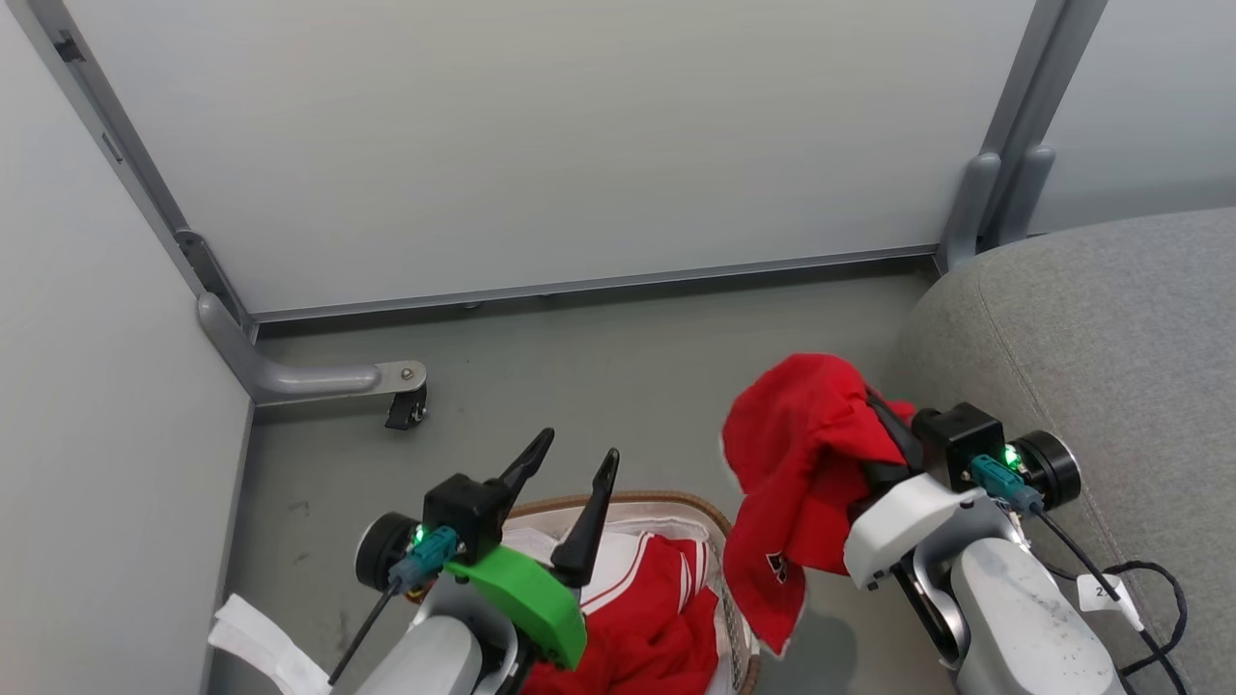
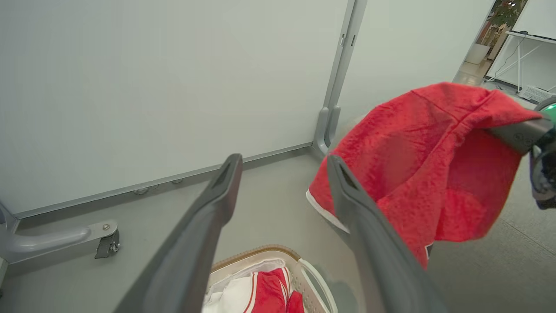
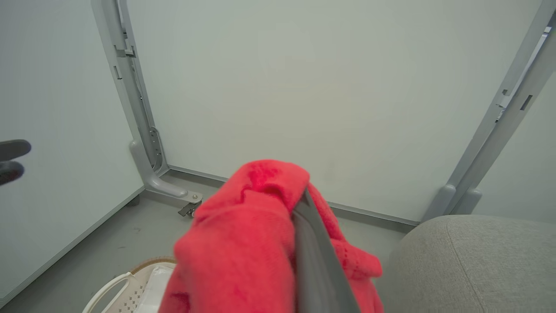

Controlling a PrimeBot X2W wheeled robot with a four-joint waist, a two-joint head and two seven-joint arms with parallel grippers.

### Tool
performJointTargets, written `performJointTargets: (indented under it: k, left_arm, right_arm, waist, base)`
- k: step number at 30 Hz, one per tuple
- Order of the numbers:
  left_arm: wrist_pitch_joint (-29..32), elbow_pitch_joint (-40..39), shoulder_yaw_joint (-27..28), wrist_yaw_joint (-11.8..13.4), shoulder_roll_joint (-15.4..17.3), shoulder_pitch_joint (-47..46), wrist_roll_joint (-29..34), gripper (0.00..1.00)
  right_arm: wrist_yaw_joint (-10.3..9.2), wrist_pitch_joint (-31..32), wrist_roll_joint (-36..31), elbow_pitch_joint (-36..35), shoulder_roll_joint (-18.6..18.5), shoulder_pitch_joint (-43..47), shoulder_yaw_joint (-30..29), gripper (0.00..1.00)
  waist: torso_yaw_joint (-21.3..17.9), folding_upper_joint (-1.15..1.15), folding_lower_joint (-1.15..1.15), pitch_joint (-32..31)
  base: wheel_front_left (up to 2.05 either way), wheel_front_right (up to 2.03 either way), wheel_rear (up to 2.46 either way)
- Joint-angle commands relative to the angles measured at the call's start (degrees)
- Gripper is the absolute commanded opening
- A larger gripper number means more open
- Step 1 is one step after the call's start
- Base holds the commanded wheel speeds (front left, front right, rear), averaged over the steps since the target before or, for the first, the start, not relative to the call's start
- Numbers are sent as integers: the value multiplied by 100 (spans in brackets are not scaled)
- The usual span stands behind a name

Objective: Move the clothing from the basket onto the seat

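- Hanging from the right gripper (image 1: 874, 410), a red garment (image 1: 801, 454) droops above the grey floor (image 1: 579, 367), between the basket (image 1: 628, 499) and the seat (image 1: 1110, 328), apart from both.
- The right gripper's two dark fingers are pressed together on a fold of the red garment. The cloth drapes over them and hides their tips, and a thin white hem shows along its lower edge.
- The left gripper (image 1: 579, 444) hovers over the basket's far rim, fingers spread wide with nothing between them.
- More red-and-white clothes (image 1: 657, 618) lie inside the basket on a white liner (image 1: 526, 541), partly hidden behind the left arm.
- The basket, oval with a brown woven rim, stands on the floor near the seat's rounded grey corner.
- Pale partition panels (image 1: 579, 145) close off the space behind, and a grey metal foot with a small caster (image 1: 406, 410) rests on the floor to the left.
- A black cable (image 1: 1149, 598) trails across the seat beside the right arm.
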Motion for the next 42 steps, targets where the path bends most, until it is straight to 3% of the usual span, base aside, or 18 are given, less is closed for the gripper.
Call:
performJointTargets:
  k: [1, 18, 36, 42]
  left_arm:
    - [-5, -19, 71, -33, -37, 174, 61, 100]
    - [-5, -278, 337, -47, -204, 639, 469, 100]
    - [-5, -488, 287, -45, -294, 537, 571, 100]
    - [-5, -480, 163, -44, -300, 411, 613, 100]
  right_arm:
    - [-4, -4, -33, -44, -17, 103, -50, 0]
    - [-4, -4, -147, -216, -20, 261, -335, 0]
    - [-5, -4, -427, -525, -17, 41, -699, 0]
    - [-5, -4, -413, -586, -16, 14, -810, 0]
  waist:
    - [-4, 0, 0, 7]
    - [-183, 0, 0, 31]
    - [-1834, 0, 0, 476]
    - [-2169, 0, 0, 646]
  base:
    - [0, 0, 0]
    - [0, 0, 0]
    - [0, 0, 0]
    - [0, 0, 0]
